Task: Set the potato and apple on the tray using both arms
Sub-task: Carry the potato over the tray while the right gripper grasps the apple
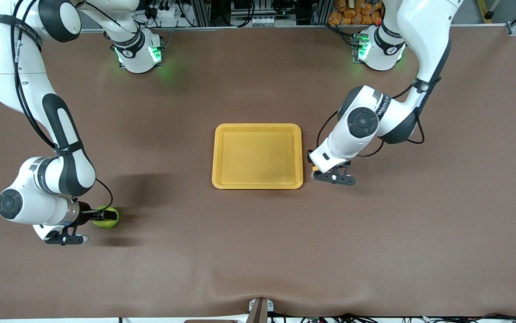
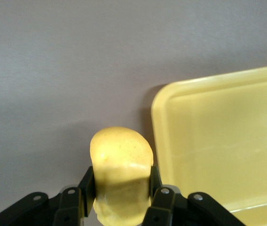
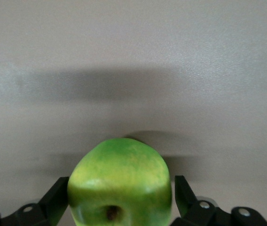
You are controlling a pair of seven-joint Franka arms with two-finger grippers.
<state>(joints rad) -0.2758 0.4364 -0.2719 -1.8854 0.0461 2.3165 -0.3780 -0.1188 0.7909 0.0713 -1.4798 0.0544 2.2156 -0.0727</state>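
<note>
The yellow tray (image 1: 258, 130) lies at the table's middle. My left gripper (image 1: 317, 170) is just beside the tray's edge toward the left arm's end, low over the table. It is shut on the yellow-orange potato (image 2: 121, 162), with both fingers pressed against its sides, and the tray's rounded corner (image 2: 171, 101) lies close by. My right gripper (image 1: 104, 216) is low at the right arm's end of the table, nearer the front camera than the tray. Its fingers straddle the green apple (image 3: 119, 174), which also shows in the front view (image 1: 110, 220), with a thin gap at one finger (image 3: 183, 193).
The brown table mat (image 1: 258, 251) stretches wide around the tray. The right arm's forearm (image 1: 38, 193) hangs low over the table beside the apple. The left arm's elbow (image 1: 365, 121) stands above the table near the tray.
</note>
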